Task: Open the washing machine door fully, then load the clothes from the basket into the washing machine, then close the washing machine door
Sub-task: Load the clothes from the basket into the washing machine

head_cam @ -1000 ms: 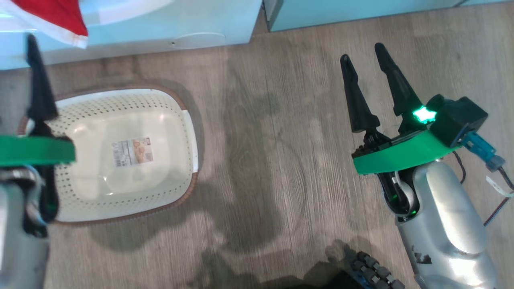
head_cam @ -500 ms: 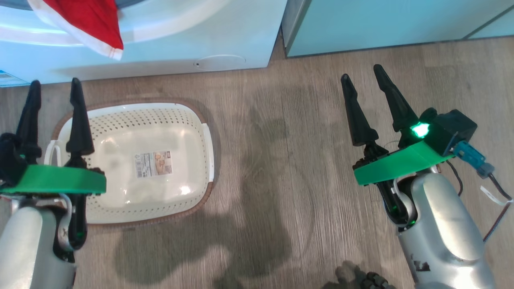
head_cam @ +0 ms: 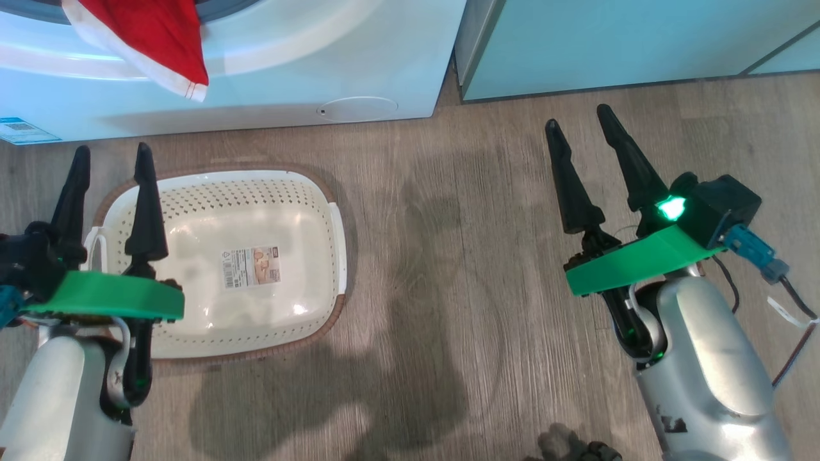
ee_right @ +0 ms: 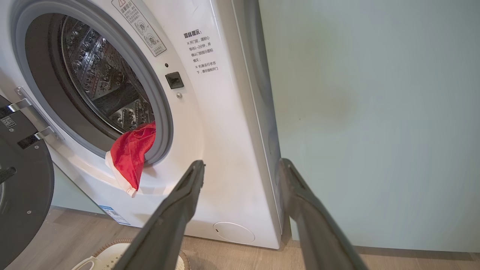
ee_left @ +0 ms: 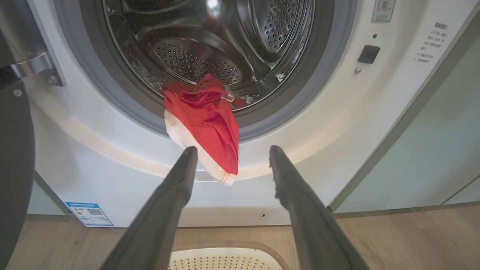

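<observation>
The washing machine (head_cam: 269,83) stands with its door (ee_right: 22,195) swung open to the left, hinge showing. One of the red and white clothes (ee_left: 206,123) hangs out of the drum over the grey gasket, down the white front (head_cam: 147,38). The cream basket (head_cam: 256,192) sits on the floor before the washer with nothing but a label inside. My left gripper (head_cam: 111,153) is open over the basket's left rim, pointing at the washer, nothing between its fingers (ee_left: 232,150). My right gripper (head_cam: 578,118) is open over bare floor to the right, aimed at the washer's right corner (ee_right: 242,163).
A pale teal cabinet (head_cam: 615,45) stands right of the washer with a narrow gap between them. Wood floor (head_cam: 448,256) lies between basket and right arm. The round flap (head_cam: 357,109) sits low on the washer's front, a blue sticker (head_cam: 22,130) at the left.
The head view has shifted, bringing more of the washer and the hanging garment in. My left gripper has come further into the picture; both its fingers show. The right arm holds still.
</observation>
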